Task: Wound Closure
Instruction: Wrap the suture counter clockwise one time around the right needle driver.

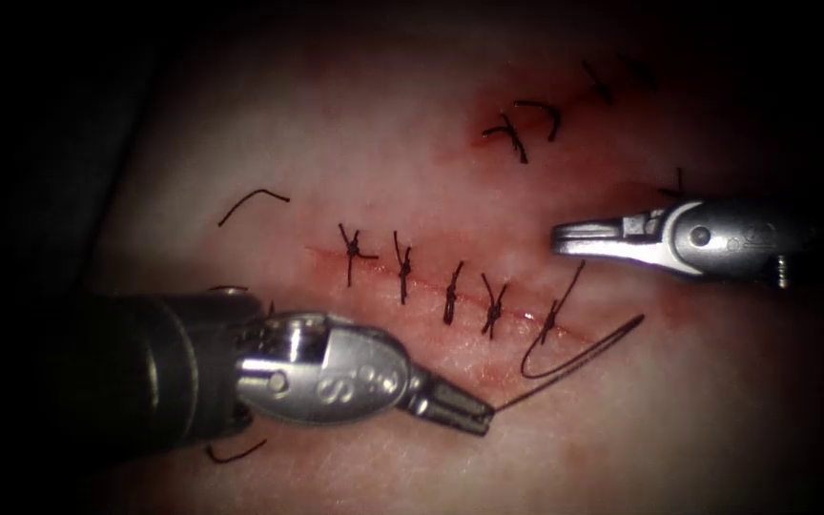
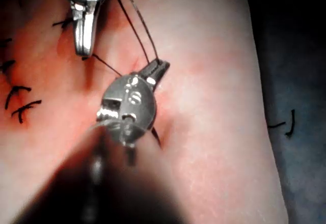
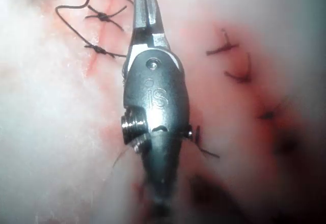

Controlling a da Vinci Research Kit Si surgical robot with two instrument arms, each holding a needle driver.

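Observation:
The cut (image 1: 426, 282) runs across the tissue (image 1: 269, 124), with several dark knotted stitches (image 1: 452, 294) along it. My left tool (image 1: 464, 412) comes in from the lower left, below the cut, its jaws shut on the thread (image 1: 584, 353). That thread curves out to the right and loops back to the rightmost stitch (image 1: 552, 315). In the left wrist view the left tool (image 2: 159, 69) grips two strands of thread (image 2: 136, 24). My right tool (image 1: 569, 236) hovers just above the cut's right end, jaws shut on nothing. The right wrist view has the right tool (image 3: 145, 7) beside the stitches (image 3: 104, 16).
A second stitched cut (image 1: 526, 119) with red fluid lies at the upper right. Loose cut ends of thread lie at the upper left (image 1: 252, 200) and lower left (image 1: 236, 450). The dark edge of the tissue (image 2: 265, 107) runs close to the left tool.

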